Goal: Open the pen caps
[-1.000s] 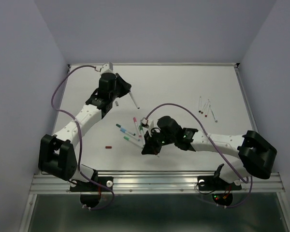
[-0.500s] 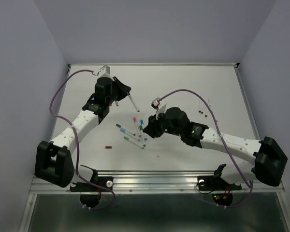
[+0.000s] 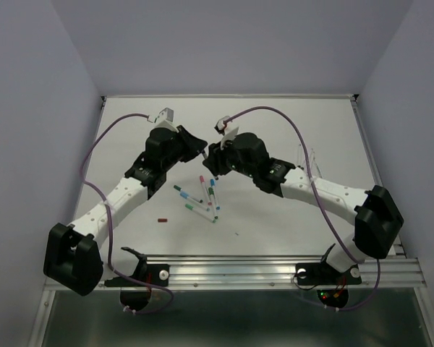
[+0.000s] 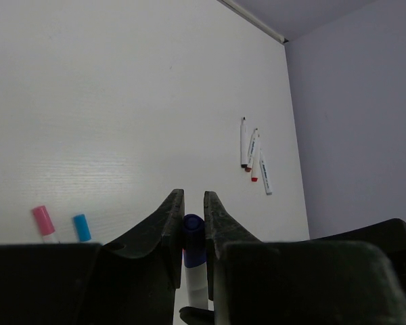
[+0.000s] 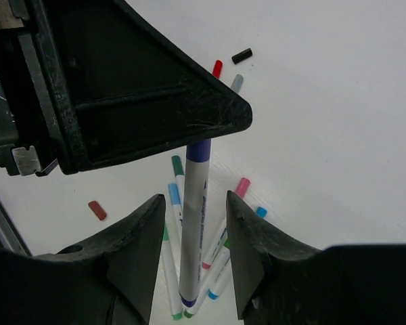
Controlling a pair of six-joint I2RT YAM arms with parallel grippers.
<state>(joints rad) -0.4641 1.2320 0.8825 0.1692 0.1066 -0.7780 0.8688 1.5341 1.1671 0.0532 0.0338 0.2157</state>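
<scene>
Hovering tip to tip at the upper middle of the overhead frame, the two arms are sharing one white pen [image 5: 191, 230]. The left gripper [image 4: 193, 198] is pinching its blue cap [image 4: 193, 229], jaws closed tight on it. The right gripper [image 5: 195, 200] is straddling the barrel, jaws spread wide and clear of it. Other capped pens [image 3: 202, 196] are lying at centre frame on the surface [image 3: 289, 123], and a loose red cap [image 3: 162, 218] is lying lower left.

White table [image 3: 289, 123], capped pens [image 3: 202, 199] clustered mid-table, dark red cap [image 3: 162, 218] lying nearby, uncapped pens [image 4: 252, 157] well apart.
</scene>
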